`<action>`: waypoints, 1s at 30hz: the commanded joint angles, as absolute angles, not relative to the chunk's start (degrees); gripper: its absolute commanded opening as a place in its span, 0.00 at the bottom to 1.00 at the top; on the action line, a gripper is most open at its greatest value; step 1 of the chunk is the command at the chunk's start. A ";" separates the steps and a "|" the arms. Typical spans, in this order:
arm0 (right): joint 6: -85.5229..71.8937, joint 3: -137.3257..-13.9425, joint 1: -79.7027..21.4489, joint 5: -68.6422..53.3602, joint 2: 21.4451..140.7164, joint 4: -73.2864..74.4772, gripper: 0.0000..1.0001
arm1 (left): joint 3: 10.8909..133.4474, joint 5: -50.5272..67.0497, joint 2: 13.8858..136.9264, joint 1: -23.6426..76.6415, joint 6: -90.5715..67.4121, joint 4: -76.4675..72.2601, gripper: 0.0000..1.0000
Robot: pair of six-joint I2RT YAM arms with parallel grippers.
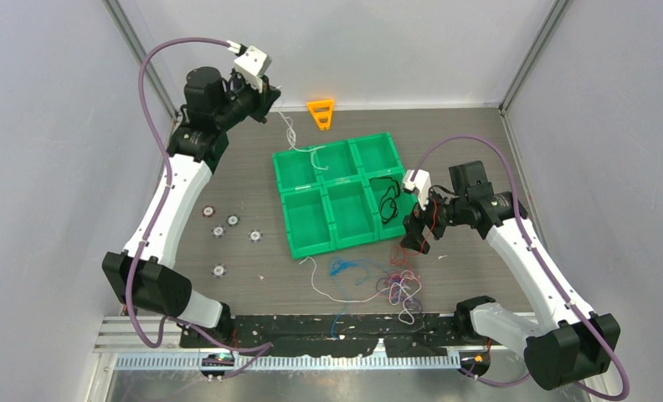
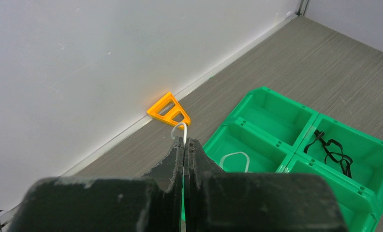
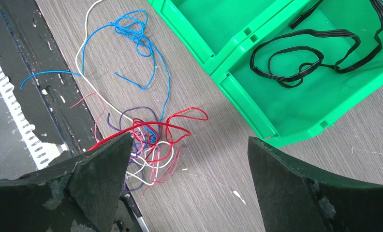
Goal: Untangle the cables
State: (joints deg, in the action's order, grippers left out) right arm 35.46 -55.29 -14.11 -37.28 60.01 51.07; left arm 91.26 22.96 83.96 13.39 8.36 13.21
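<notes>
From above, the left gripper (image 1: 267, 94) hangs at eleven o'clock of the green tray (image 1: 288, 194), clenched on a white cable (image 1: 289, 130) that trails toward the tray; the right gripper (image 1: 413, 240), at four o'clock, stands released by the tangled cables (image 1: 399, 285) on the surface (image 1: 253, 184). The left wrist view shows the white cable's loop pinched in the closed gripper, an orange triangle (image 2: 169, 110) just beyond. In the right wrist view, a black cable (image 3: 305, 53) lies in a tray compartment at one o'clock, the tangled cables at nine.
</notes>
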 commanded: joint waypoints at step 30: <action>36.82 -52.97 -13.58 -38.38 58.39 50.80 0.95 | 84.48 23.69 86.30 13.77 13.88 9.36 0.00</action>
State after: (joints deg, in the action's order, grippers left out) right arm 35.94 -53.21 -14.11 -37.43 59.92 51.09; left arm 89.54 22.20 86.00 13.13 10.98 12.01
